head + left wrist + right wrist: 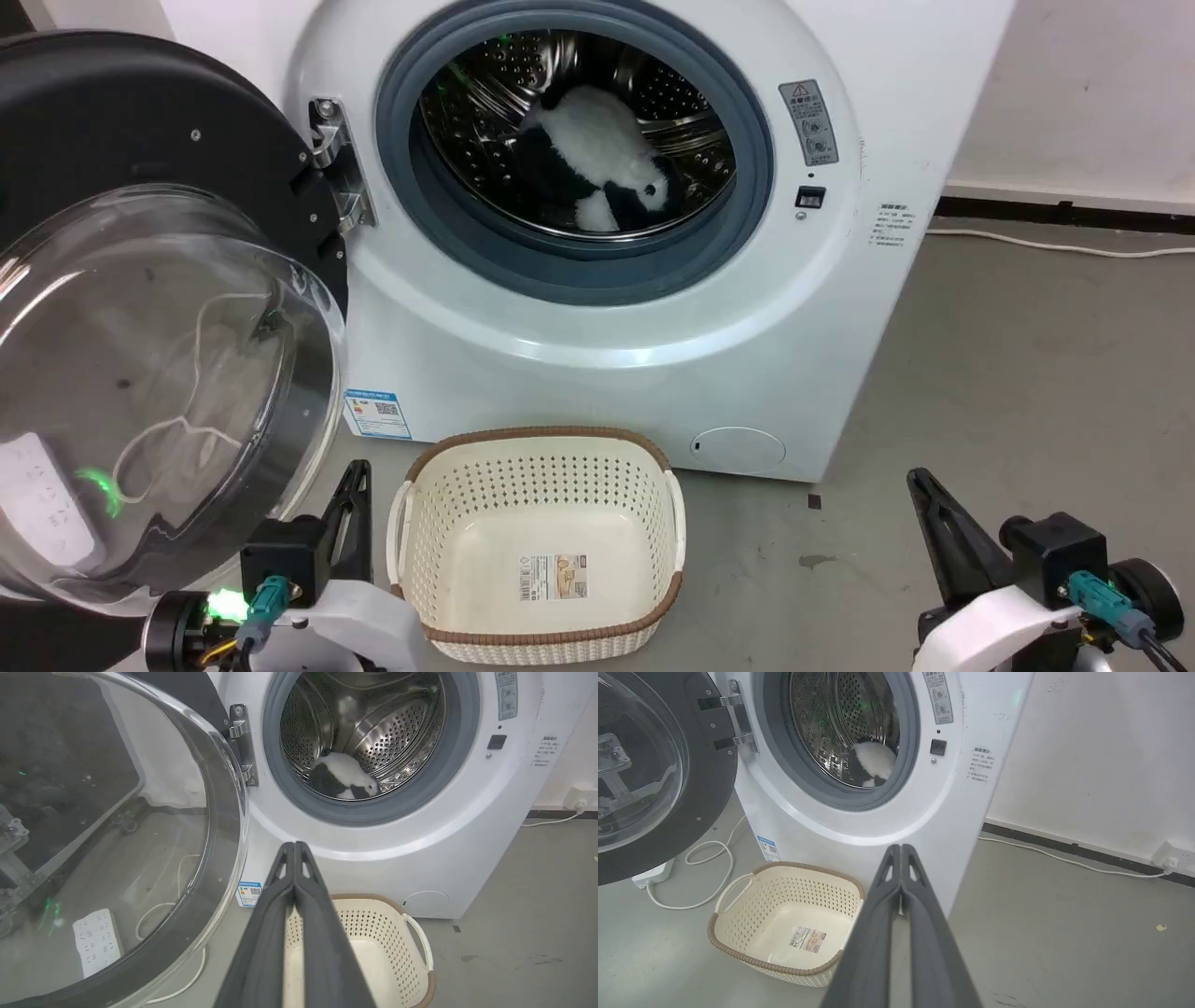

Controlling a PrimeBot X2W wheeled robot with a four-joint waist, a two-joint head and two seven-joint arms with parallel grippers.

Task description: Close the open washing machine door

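The washing machine door stands swung wide open on the left, its black rim and bulging clear glass bowl facing me; its metal hinge holds it to the white washing machine. The door takes up the left half of the left wrist view, and the door sits at the upper left of the right wrist view. Inside the steel drum lies a black-and-white plush toy. My left gripper is shut, low beside the door's lower edge. My right gripper is shut, low at the right, apart from the machine.
A cream perforated laundry basket with a brown rim stands on the grey floor in front of the machine, between my grippers. A white power strip and its cable lie on the floor behind the door. A white cable runs along the right wall.
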